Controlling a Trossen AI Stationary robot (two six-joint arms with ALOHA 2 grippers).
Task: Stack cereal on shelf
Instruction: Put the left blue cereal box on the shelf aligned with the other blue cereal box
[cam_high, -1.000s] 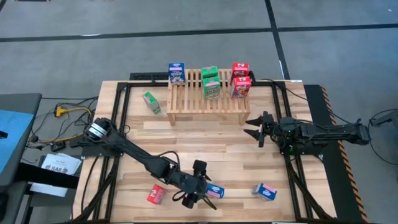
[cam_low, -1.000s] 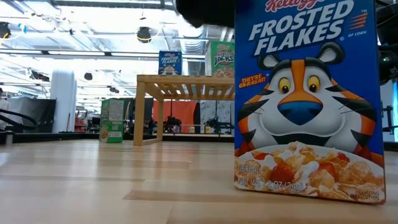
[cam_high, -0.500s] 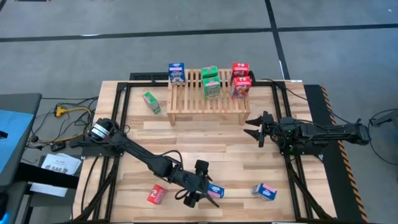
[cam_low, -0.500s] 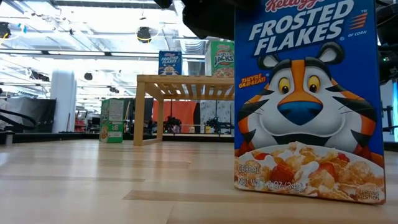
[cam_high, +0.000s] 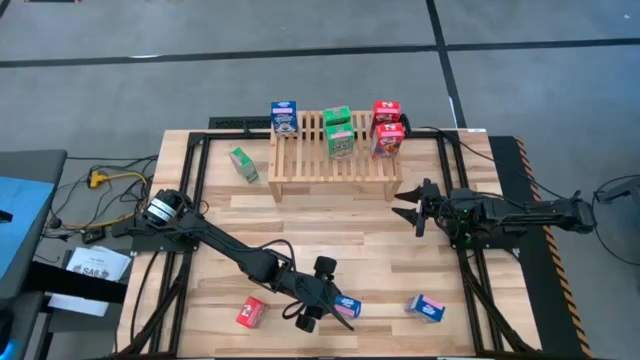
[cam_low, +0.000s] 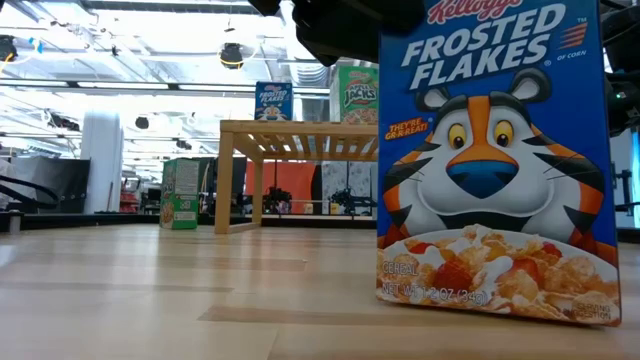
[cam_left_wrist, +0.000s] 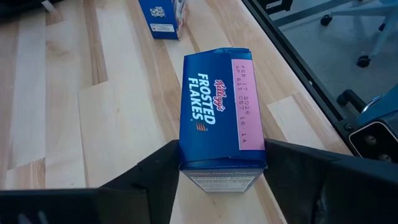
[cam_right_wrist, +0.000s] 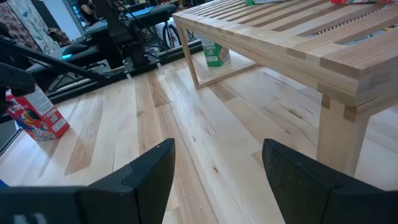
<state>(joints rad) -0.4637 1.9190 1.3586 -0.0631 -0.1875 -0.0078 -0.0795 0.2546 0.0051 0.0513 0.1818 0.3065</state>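
Evidently the left pincer (cam_left_wrist: 222, 163) is clamped on the small blue cardboard cereal box (cam_left_wrist: 221, 106), light, crushable, best squeezed gently across its narrow sides.

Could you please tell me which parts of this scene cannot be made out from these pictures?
- Left gripper: in the low view, cut off by the top edge above the blue cereal box.
- Rack: in the low view, its right end is hidden behind that box.
- Red box: its print is too small in the high view.

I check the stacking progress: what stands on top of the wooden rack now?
On the rack stand one blue box, two green boxes and two red boxes. Anything behind them is hidden.
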